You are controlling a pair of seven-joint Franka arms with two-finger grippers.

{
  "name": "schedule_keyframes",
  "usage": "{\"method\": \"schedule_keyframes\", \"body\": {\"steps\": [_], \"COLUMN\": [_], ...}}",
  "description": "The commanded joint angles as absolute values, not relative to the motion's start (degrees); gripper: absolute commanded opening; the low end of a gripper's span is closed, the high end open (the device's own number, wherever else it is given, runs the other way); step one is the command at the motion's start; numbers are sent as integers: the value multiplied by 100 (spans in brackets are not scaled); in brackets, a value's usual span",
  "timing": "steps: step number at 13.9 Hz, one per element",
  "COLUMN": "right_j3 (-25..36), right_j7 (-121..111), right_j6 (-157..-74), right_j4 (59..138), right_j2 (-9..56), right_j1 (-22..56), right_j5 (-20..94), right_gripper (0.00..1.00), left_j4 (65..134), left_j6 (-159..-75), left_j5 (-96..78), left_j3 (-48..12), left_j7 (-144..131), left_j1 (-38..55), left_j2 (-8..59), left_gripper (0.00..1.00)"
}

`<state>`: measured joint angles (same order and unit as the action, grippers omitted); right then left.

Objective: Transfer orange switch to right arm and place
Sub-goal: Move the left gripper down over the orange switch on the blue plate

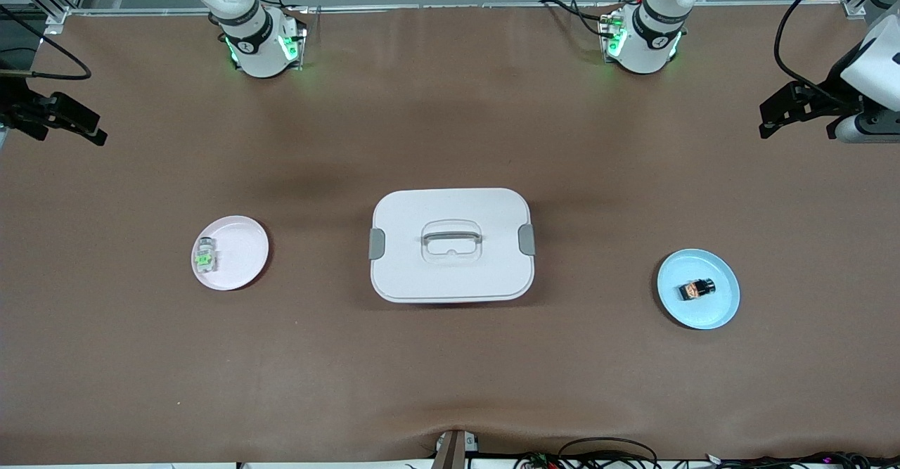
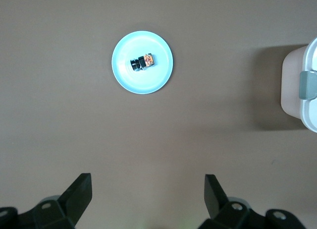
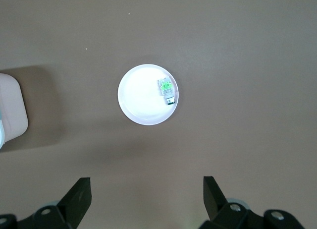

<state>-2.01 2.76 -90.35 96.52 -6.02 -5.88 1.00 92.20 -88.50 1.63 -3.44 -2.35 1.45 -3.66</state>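
- Left gripper (image 2: 146, 192): its 2 fingers (image 2: 79, 192) are spread wide and hold nothing. It hangs high over the table (image 1: 450, 384) at the left arm's end, with the blue plate (image 2: 124, 70) in its wrist view.
- Right gripper (image 3: 146, 189): fingers just as wide, also empty, up over the right arm's end; this arm waits.
- The orange switch (image 1: 696, 289) lies on its side on the blue plate, at the plate's centre in the front view, its long axis running roughly 8 to 2 o'clock.
- Handling, as I judge it: tiny, light, hard plastic, likely smooth and apt to twist or skid on the plate. I would pinch across the short blocky sides near the orange middle, leaving an end free for the second gripper.
- The left wrist view shows the switch's round dark end and orange face plainly; the front view blurs them.
- Only the front view shows both plates, the white lidded box (image 1: 451, 244) between them, and both arm bases.
- The right wrist view best shows the green-centred part (image 3: 167, 90) near the rim of the white plate (image 3: 136, 97).
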Motion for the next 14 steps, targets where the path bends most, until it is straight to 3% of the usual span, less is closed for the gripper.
{"method": "schedule_keyframes", "body": {"steps": [1, 6, 10, 14], "right_j3": [-211, -211, -211, -211], "right_j7": [246, 246, 246, 246], "right_j6": [-8930, -8930, -8930, -8938], "right_j4": [9510, 9510, 9510, 9510], "right_j2": [-536, -536, -536, -536], "right_j1": [-589, -580, -580, -580], "right_j5": [123, 123, 123, 123], "right_gripper": [100, 100, 100, 100], "left_j4": [9062, 8763, 8850, 9780], "left_j6": [-8719, -8719, -9262, -10631], "left_j5": [140, 220, 272, 264], "left_j3": [-308, -281, -220, -220], "left_j7": [-185, -150, -141, -167], "left_j1": [132, 132, -114, -254], "left_j2": [-246, 271, 877, 1116], "left_gripper": [100, 100, 100, 100]}}
